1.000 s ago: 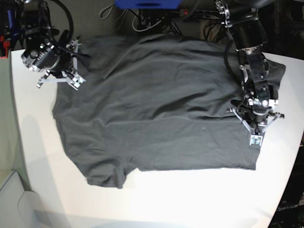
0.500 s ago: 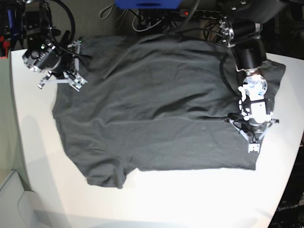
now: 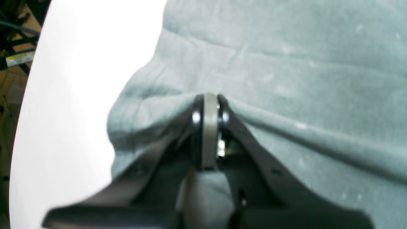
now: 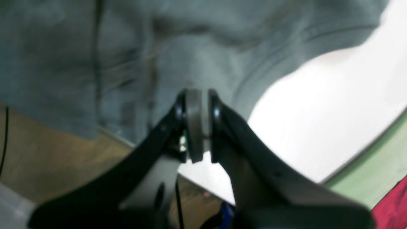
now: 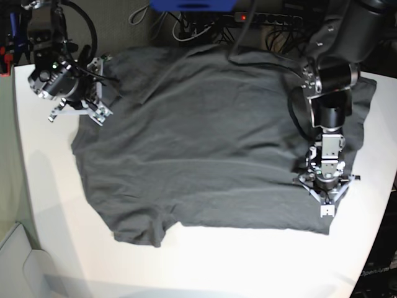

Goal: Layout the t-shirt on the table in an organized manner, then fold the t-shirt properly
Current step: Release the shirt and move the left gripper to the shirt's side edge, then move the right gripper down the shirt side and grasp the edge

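Cloth of the t-shirt [image 3: 286, 73] was pressed down by the closed, empty jaws of the left gripper [image 3: 208, 105], ridges fanning out from the tips, likely so the hem side could be smoothed flat over the table [image 3: 79, 95]. Beyond it, across the spread shirt, the right gripper [image 4: 197, 101] was likewise closed and empty, hovering above the shirt's far corner.

I work in a robotics lab: my two black jointed arms [image 5: 329, 87] reach over a large white rounded bench [image 5: 248, 261], with tangled black cables [image 5: 186, 28], a power strip with a red light [image 5: 273, 18] and a blue box [image 5: 192, 5] behind.
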Controlling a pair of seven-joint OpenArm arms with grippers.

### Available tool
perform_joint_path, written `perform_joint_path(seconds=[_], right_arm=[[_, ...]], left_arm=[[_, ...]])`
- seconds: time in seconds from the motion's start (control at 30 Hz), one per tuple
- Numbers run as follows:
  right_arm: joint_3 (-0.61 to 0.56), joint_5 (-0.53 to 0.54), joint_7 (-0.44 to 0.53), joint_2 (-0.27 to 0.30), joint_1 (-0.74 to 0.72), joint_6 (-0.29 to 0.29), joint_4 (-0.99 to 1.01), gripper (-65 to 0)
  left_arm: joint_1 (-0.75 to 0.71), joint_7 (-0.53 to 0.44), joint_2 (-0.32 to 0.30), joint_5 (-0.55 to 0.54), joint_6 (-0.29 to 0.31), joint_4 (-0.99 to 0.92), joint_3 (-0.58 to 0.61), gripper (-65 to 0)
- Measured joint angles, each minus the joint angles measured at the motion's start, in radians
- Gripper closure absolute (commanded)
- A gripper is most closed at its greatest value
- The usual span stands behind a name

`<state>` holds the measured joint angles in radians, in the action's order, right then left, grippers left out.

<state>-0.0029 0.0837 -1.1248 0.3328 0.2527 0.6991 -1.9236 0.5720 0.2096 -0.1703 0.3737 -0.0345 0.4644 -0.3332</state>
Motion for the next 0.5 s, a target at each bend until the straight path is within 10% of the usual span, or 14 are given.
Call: perform_joint_path(seconds=[0.5], right_arm=[[-0.001, 0.004, -0.004, -0.071, -0.251, 0.0, 0.039, -1.9]], left_arm=[[0.08, -0.055, 0.002, 0.0, -0.045, -0.13, 0.02, -0.2]])
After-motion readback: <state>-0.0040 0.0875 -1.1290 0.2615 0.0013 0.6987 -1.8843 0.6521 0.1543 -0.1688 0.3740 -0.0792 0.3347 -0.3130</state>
